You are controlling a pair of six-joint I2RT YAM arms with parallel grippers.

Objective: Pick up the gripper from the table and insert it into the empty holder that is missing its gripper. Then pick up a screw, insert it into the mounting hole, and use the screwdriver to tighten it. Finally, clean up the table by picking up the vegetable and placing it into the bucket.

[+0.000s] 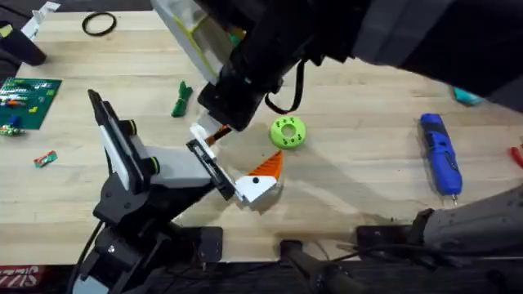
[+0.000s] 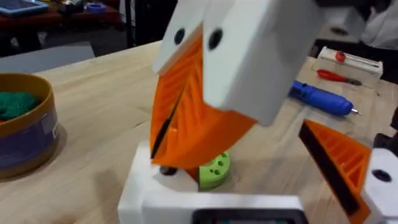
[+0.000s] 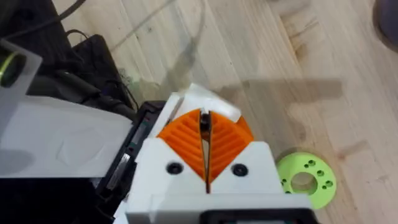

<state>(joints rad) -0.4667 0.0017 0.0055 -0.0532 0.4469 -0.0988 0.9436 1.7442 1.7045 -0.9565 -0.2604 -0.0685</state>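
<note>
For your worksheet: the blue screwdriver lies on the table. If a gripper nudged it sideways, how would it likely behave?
The screwdriver looks round-bodied, so it may well roll across the table. It seems rigid plastic, so it should not bend. Its smooth casing might slip in a loose grasp.

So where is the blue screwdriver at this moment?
In the overhead view the screwdriver lies flat on the right side of the table, far to the right of the lime-green disc, untouched.

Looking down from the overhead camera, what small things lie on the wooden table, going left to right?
Green circuit board → black ring → dark green vegetable → lime-green disc → blue screwdriver.
</note>
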